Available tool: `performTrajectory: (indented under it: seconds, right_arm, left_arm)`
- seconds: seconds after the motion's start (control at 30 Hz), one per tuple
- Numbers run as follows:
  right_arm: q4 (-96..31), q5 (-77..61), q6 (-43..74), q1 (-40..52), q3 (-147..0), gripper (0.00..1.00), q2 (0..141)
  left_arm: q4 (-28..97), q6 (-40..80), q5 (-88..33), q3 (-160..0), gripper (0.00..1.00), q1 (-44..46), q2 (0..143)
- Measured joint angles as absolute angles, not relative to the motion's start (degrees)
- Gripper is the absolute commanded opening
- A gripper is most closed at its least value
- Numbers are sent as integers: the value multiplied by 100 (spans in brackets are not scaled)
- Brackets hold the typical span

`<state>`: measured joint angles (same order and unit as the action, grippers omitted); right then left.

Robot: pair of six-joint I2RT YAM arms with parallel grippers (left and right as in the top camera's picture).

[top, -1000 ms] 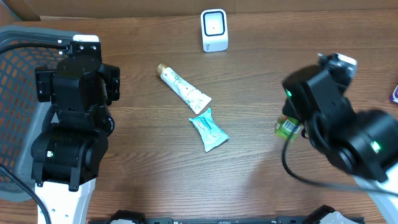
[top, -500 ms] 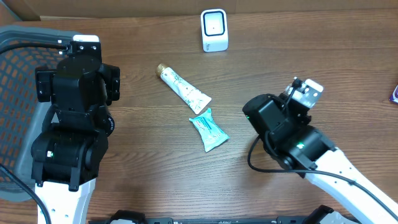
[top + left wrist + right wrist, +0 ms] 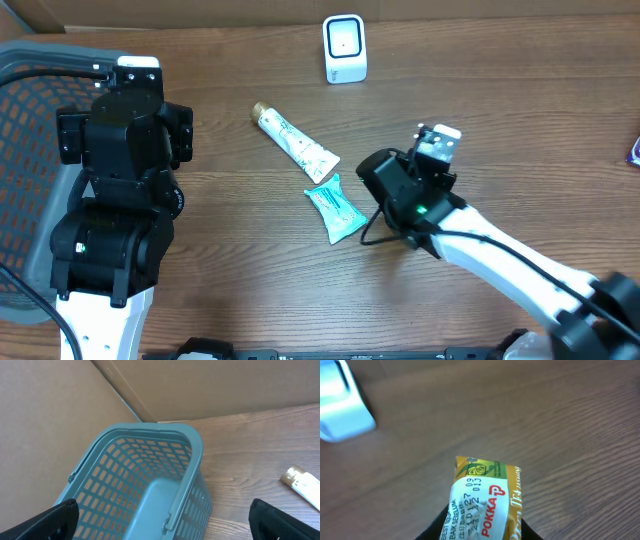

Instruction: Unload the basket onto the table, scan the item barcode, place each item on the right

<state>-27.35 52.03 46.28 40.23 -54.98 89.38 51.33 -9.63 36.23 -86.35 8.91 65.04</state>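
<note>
Closest to you, your right gripper (image 3: 481, 532) is clamped narrow on the lower end of a yellow-green Pokka packet (image 3: 485, 495), which it holds clear above the wooden surface (image 3: 250, 285). The wrist camera sees the brand name and a printed date on the upper face. No barcode shows from here, so assume it sits on a side you cannot see. Your grip covers the packet's lower part; if the code turns out to be there, you would need to regrip.

Just beside that arm in the overhead view lies a teal sachet (image 3: 336, 209), and beyond it a white tube (image 3: 296, 143). Carry the packet high enough to pass over both without brushing them.

Farthest off, at the back edge, stands the white scanner (image 3: 345, 47), blurred at the upper left of the wrist view and well apart from the packet. Bring the packet in front of its window, roll your wrist until the code side faces it squarely, then hold steady rather than sweeping past.

Off to the left, your left gripper (image 3: 165, 525) hangs wide open and empty above the teal basket (image 3: 196, 452). Leave it parked there.
</note>
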Motion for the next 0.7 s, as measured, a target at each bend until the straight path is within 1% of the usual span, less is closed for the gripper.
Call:
performTrajectory:
  seconds: [0.1, 0.13, 0.4, 0.47, 0.5, 0.57, 0.7]
  right_arm:
    - [-2744, 5201, 4580, 4021, -5494, 26, 9240]
    - [-2744, 5199, 4563, 4023, -5494, 28, 9301]
    - [-2703, 4995, 4517, 4023, -5494, 34, 9321]
    - [-2709, 4818, 4521, 4023, -5494, 37, 9321]
    - [-2722, 4727, 4515, 4021, -5494, 39, 9321]
    - [-2770, 4539, 4506, 4023, -5494, 47, 9321]
    - [-2950, 4331, 4510, 4075, -5500, 67, 9321]
  left_arm:
    - [5133, -963, 3623, -8635, 99, 891, 6504]
    - [5135, -963, 3623, -8635, 99, 891, 6504]
    - [5133, -963, 3623, -8635, 99, 891, 6504]
    - [5135, -963, 3623, -8635, 99, 891, 6504]
    - [5135, -963, 3623, -8635, 100, 891, 6504]
    - [5133, -963, 3623, -8635, 100, 891, 6504]
    - [5135, -963, 3623, -8635, 100, 891, 6504]
